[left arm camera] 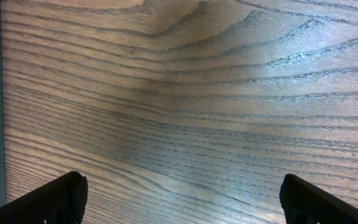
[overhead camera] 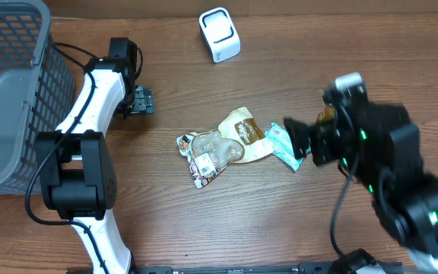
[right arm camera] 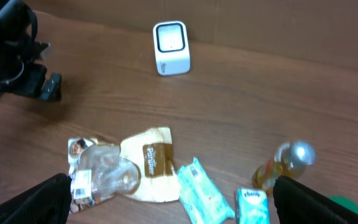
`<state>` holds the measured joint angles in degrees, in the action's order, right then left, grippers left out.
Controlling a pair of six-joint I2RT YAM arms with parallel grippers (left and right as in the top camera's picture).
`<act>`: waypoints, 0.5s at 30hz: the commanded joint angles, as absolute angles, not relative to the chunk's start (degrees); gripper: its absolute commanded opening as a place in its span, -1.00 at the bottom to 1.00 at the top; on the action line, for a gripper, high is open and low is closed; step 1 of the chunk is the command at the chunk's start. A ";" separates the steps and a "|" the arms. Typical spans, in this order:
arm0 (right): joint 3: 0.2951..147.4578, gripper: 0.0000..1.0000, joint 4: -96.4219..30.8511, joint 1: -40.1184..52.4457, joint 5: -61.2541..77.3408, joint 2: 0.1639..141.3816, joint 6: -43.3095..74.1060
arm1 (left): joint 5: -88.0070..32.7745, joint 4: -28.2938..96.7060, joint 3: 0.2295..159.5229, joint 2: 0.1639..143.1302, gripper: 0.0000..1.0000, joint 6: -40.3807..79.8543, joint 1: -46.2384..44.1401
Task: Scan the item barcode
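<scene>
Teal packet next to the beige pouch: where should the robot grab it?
The teal packet lies flat, long and slim, so probably grip across its short width near the middle, coming straight down from above. The beige pouch sits close beside it.

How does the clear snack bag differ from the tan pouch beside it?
The clear snack bag is see-through, with a white sticker at its edge; the tan pouch is opaque with a brown label. The tan pouch sits next to the teal packs; the clear snack bag lies on its other side. Both lie flat, ungripped.
</scene>
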<state>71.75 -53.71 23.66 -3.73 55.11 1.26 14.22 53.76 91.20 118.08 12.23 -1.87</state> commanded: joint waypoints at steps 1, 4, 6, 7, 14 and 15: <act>64.23 1.00 -51.55 23.44 -4.43 48.16 1.08 | 15.00 53.69 91.98 117.21 0.99 11.99 -1.91; 56.36 1.00 -47.64 23.14 -4.40 41.15 1.08 | 15.00 53.69 91.98 117.21 0.99 11.99 -1.91; 51.27 1.00 -44.86 22.35 -4.14 36.84 1.08 | 15.00 53.69 91.98 117.21 0.99 11.99 -1.91; 48.99 1.00 -43.59 21.87 -3.70 34.98 1.08 | 15.00 53.69 91.98 117.21 0.99 11.99 -1.91; 32.62 1.00 -32.38 15.20 2.74 23.57 1.08 | 15.00 53.69 91.98 117.21 0.99 11.99 -1.91; 30.96 1.00 -30.76 14.41 3.64 22.33 1.08 | 15.00 53.69 91.98 117.21 0.99 11.99 -1.91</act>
<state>35.55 -33.82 16.91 -0.43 25.96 1.28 14.22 53.76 91.20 118.08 12.23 -1.87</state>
